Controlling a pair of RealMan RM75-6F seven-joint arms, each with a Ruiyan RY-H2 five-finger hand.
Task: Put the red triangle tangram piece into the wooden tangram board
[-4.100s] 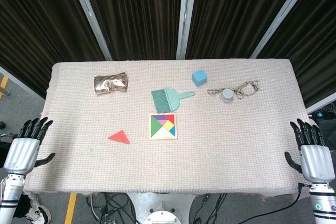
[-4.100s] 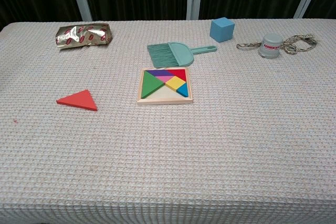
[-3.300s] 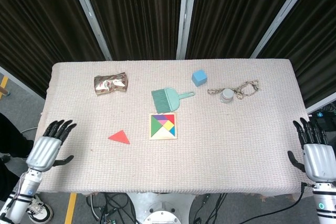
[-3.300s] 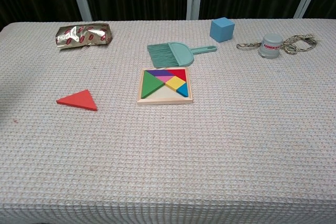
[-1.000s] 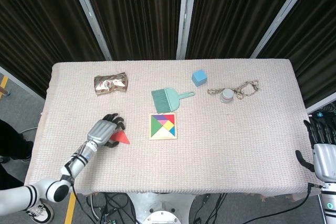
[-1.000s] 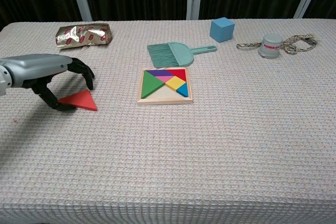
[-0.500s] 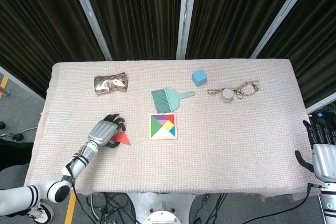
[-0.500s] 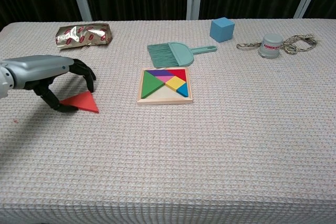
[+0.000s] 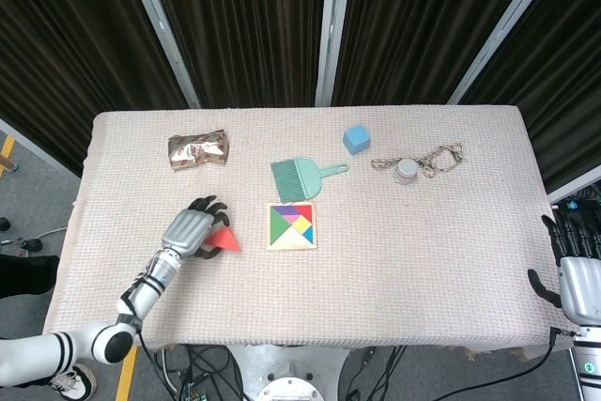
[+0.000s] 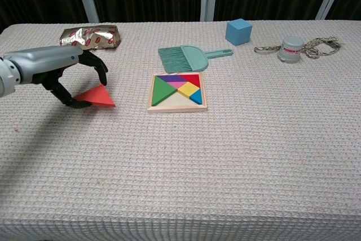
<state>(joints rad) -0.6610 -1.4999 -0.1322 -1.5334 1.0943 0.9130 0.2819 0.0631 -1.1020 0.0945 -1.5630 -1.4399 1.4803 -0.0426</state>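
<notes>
Left hand (image 10: 67,77): fingers clamped on red triangle (image 10: 96,96), apparently lifted just off table (image 10: 237,156), left of wooden tangram board (image 10: 177,92). Right hand (image 9: 575,274): idle at table's right edge, fingers apart. Risk: thin edge grip may slip, dropping or tilting piece short of board's vacant slot. Change: half a second ago, triangle lay flat, farther left.

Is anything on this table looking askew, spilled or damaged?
Nothing is spilled or broken. The wooden tangram board has one bare slot along its near edge. The red triangle tangram piece is tilted in the left robot hand.
</notes>
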